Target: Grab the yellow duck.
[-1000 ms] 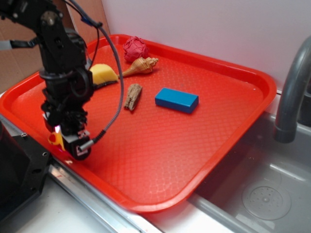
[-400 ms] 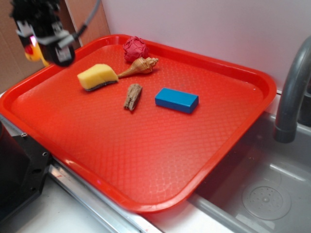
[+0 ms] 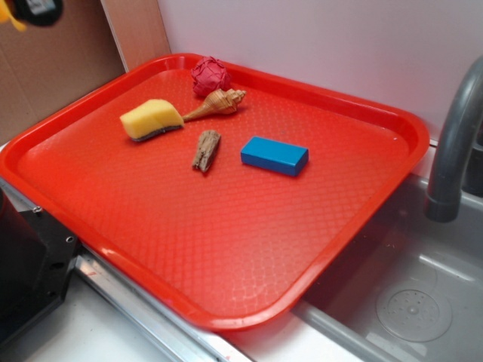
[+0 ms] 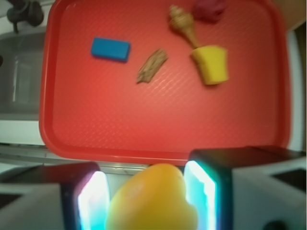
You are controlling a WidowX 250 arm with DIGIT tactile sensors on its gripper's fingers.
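Lifted higher since before, pincer (image 4: 146, 201) clamped on yellow duck (image 4: 149, 201) (nearly out of exterior view), above red tray (image 3: 226, 226)

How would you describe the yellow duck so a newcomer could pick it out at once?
Start at the red tray, then look above it to the gripper raised at its edge. The duck is the rounded yellow lump clamped between the fingers. The sponge is also yellow, but it is blocky and lies on the tray.

A pale table (image 3: 68, 343) beside a metal sink basin (image 3: 423, 286) carries a large red plastic tray (image 3: 226, 249), whose near edge overlaps a metal strip (image 3: 143, 313) along the table.
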